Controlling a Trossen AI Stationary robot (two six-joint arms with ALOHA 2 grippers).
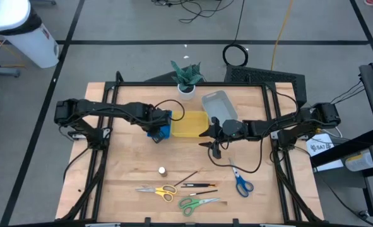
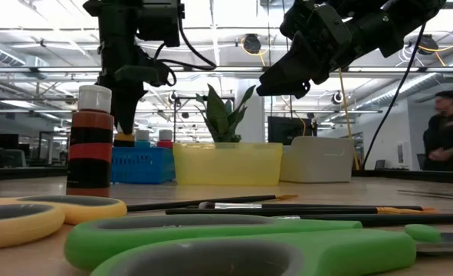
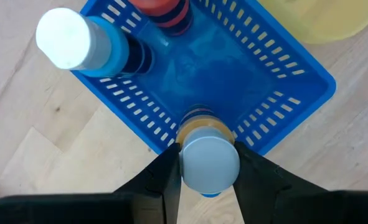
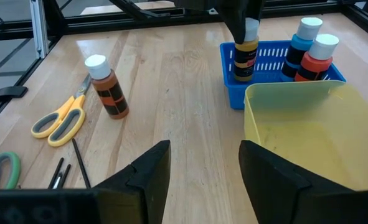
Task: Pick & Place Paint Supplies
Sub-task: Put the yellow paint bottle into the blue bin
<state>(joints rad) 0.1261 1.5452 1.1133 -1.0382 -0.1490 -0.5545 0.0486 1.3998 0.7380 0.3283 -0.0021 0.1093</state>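
Yellow paint bottle [image 3: 206, 146] clamped by left gripper [image 3: 207, 168] inside blue tray [image 3: 296, 74], right gripper [image 4: 201, 168] held apart above yellow tray [image 4: 308, 124], brown bottle [image 4: 108, 87] left beside yellow scissors [image 4: 59, 118]

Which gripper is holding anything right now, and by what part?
The left gripper holds a small yellow paint bottle by its pale cap, over the blue slotted tray. The right gripper is open, empty.
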